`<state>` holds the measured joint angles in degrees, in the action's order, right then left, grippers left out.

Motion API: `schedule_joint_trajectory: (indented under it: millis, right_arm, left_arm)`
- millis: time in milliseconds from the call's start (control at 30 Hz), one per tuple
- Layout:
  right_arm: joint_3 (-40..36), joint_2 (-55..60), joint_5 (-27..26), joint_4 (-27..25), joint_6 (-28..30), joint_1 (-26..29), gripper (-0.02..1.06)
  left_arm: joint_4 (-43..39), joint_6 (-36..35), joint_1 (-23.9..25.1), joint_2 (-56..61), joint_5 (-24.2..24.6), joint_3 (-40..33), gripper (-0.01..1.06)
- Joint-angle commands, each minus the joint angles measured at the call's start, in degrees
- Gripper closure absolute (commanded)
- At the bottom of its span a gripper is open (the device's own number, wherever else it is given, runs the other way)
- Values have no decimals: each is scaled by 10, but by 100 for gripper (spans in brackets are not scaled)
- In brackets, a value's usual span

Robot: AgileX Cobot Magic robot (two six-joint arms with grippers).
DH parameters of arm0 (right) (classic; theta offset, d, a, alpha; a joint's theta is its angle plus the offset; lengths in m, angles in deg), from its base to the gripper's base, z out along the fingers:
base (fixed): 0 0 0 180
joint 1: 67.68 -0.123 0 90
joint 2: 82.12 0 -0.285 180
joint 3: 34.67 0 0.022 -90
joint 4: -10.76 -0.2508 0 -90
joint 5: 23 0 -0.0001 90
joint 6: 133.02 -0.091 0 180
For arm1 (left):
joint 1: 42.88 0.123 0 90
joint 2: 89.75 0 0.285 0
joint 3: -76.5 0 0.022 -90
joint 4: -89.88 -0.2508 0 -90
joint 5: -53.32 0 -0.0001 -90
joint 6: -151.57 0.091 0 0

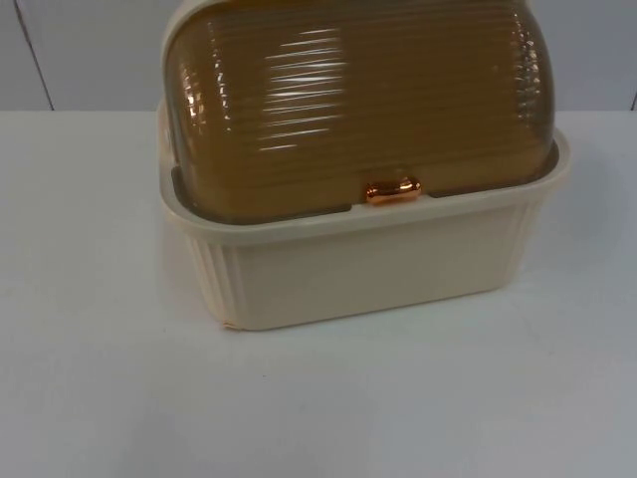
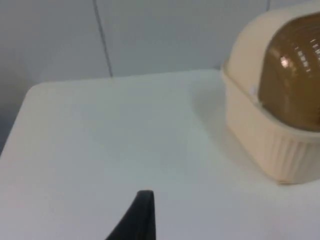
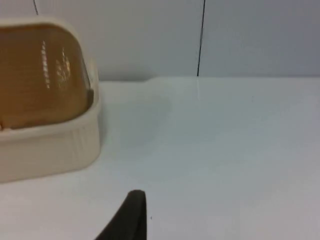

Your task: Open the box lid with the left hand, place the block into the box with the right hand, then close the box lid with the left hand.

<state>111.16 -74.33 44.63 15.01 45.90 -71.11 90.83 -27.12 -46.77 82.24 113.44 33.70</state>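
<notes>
Left gripper (image 2: 142, 215) and right gripper (image 3: 131, 215) hung over bare table (image 1: 100, 378), well off either side; openness impossible to tell. Box (image 1: 368, 269) stood centred, lid (image 1: 358, 110) down. Nothing begun yet.

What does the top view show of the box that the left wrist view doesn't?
Top view: the box's front wall and the small copper handle at the lower edge of the lid, which is down.

Left wrist view: the box's end wall, a wide stretch of white table beside it up to the grey partition, and a black fingertip of the left gripper over that bare table.

Both: the cream box and its ribbed amber lid, shut.
</notes>
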Motion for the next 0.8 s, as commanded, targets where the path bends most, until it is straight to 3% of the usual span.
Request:
schedule_joint_trajectory:
  millis: [0, 200, 767]
  right_arm:
    - [-21, 0, -7, 5, 0, -6, 0]
    - [-69, 0, -4, 4, -12, -12, 0]
    - [-118, 0, -26, 7, -19, -13, 0]
  left_arm:
    - [-21, -17, -9, 2, 13, -8, 0]
    - [-19, -18, -29, 2, 13, -59, 0]
    - [-9, 8, -29, 2, 14, -61, 0]
